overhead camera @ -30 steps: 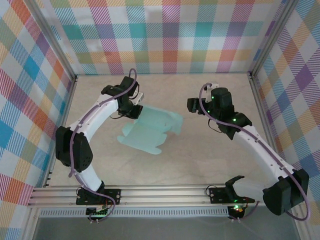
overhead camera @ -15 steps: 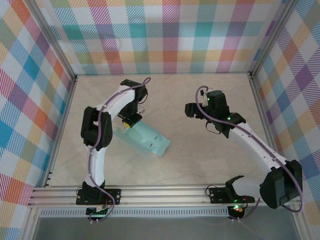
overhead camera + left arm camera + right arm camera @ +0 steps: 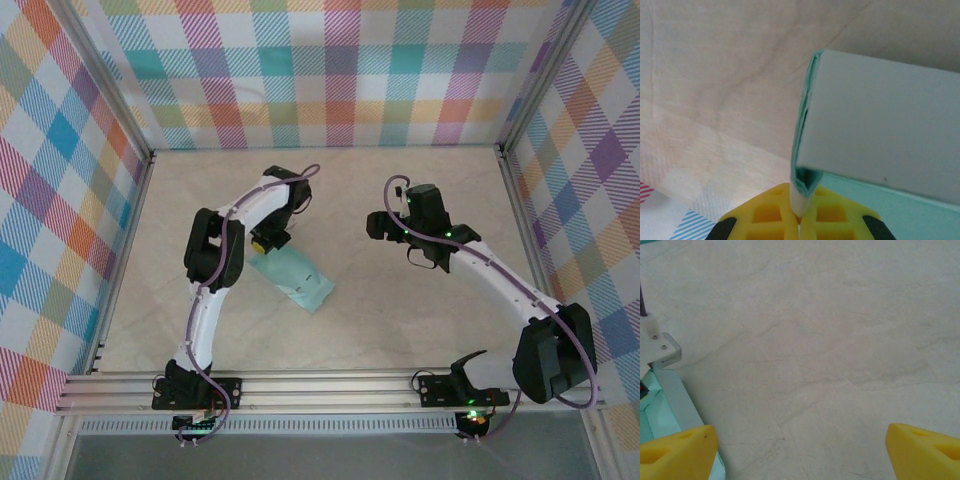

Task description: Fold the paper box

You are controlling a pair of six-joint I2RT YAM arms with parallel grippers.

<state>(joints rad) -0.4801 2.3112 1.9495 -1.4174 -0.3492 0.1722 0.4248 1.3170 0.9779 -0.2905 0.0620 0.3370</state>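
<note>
The paper box (image 3: pixel 292 279) is pale mint-teal card, folded over into a narrow strip on the table left of centre. My left gripper (image 3: pixel 268 240) is at the strip's back end. In the left wrist view its yellow fingers (image 3: pixel 770 215) are shut on the doubled edge of the paper box (image 3: pixel 880 125), which rises up and to the right from the grip. My right gripper (image 3: pixel 381 225) hovers to the right of the box, apart from it. It is open (image 3: pixel 800 455) over bare table, with a corner of the paper box (image 3: pixel 665 412) at the lower left.
Checked walls close in the table (image 3: pixel 400 310) on the left, back and right. An aluminium rail (image 3: pixel 320 388) with the arm bases runs along the near edge. In the right wrist view a white part of the left arm (image 3: pixel 652 337) shows at the left edge.
The card went from a spread sheet to a narrow folded strip. The left arm's elbow swung inward and back while gripping it. The right gripper edged slightly left, still open.
</note>
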